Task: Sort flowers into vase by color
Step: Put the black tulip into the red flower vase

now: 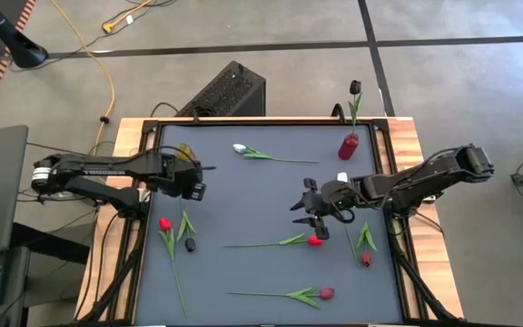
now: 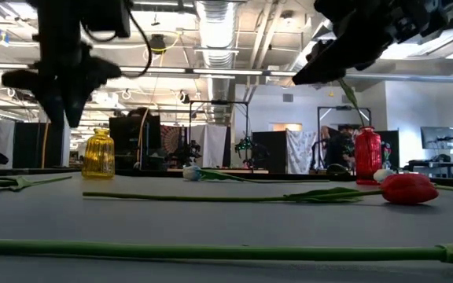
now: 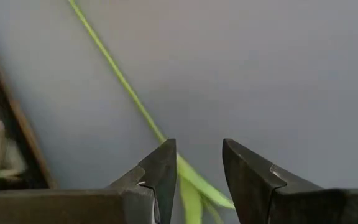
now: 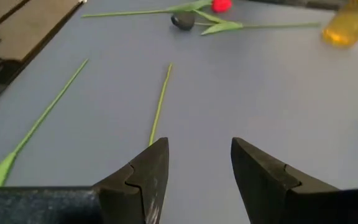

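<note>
Trouble ahead: right gripper [image 1: 308, 208], released, may pinch thin red tulip [image 1: 275, 242] off-centre; left gripper [image 1: 198, 179] waits released too.

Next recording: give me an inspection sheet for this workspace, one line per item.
Surface: dark grey mat on a wooden table.
Job's things: red vase holding a dark tulip; yellow vase; two white tulips, four red tulips and one more dark tulip lying on the mat.
Clutter: nothing seen.
Claws: left claw open, above the mat near the yellow vase; right claw open, above the mat's middle, holding nothing.
Cables: yellow cable on the floor.
Surroundings: black box behind the table; workshop room beyond.
</note>
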You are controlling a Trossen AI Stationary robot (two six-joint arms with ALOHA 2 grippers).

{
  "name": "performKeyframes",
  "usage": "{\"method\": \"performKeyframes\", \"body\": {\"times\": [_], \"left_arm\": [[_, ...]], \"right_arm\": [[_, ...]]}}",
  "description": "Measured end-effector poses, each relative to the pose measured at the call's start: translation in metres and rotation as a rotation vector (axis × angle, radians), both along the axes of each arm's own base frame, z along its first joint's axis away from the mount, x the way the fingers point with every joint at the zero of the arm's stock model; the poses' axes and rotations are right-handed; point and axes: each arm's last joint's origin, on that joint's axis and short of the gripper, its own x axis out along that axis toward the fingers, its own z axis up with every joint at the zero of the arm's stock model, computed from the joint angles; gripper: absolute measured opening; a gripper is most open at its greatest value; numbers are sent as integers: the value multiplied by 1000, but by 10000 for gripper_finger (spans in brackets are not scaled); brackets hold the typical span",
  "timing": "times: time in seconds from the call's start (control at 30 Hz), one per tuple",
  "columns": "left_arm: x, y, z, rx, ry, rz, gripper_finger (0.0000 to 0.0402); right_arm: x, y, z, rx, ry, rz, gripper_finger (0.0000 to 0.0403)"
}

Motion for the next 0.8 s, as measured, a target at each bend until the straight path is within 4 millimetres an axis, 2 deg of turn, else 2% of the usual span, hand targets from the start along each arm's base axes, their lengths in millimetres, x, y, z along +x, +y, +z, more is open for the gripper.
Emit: {"method": "performKeyframes", "body": {"times": [0.3,0.6,0.8], "left_arm": [[-12,-4,-43,-64,45,154,118],[-18,-11,-61,-50,48,193,118],[-17,-16,-77,-43,-25,191,118]], "right_arm": [[0,0,2,-48,-29,35,200],[0,0,2,-51,-30,37,200],[0,0,2,-61,-32,44,200]]}}
